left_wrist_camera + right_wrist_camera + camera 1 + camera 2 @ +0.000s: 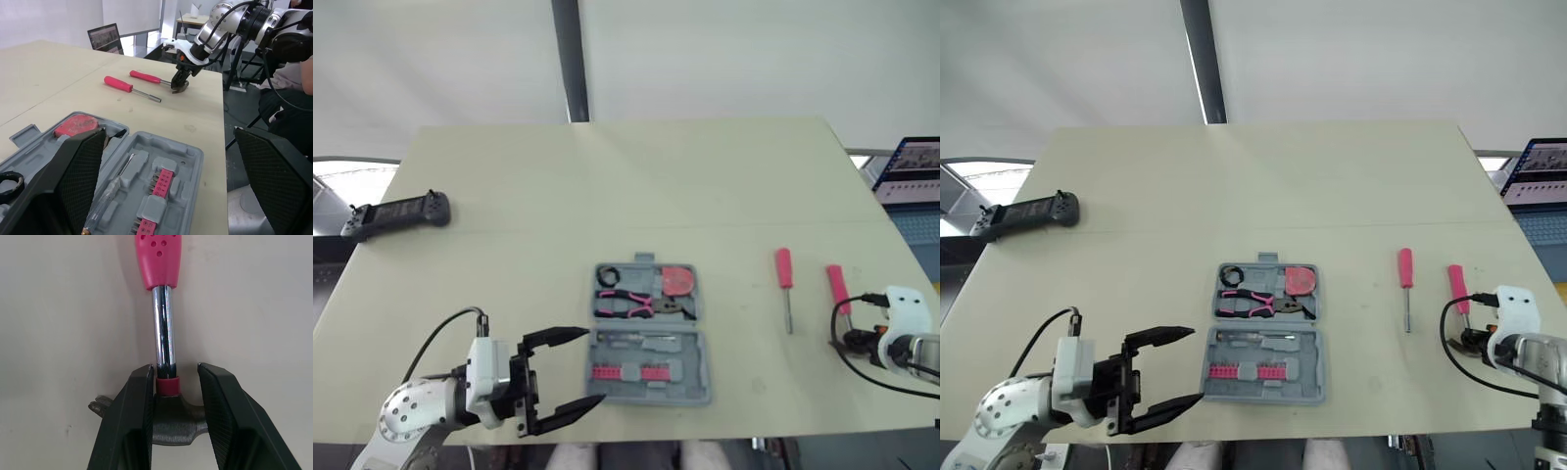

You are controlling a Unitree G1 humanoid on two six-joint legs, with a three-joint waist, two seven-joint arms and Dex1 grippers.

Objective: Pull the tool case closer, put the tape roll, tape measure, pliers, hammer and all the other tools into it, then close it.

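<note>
Holds left gripper (pixel 1198 364) wide by tool case (pixel 1263 370), ready to brace; straddles hammer (pixel 164 318) neck with right gripper (pixel 175 369), unclamped.

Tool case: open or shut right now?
Open. Both halves of the tool case lie flat, showing the pliers and tape roll in one and pink bits in the other.
</note>
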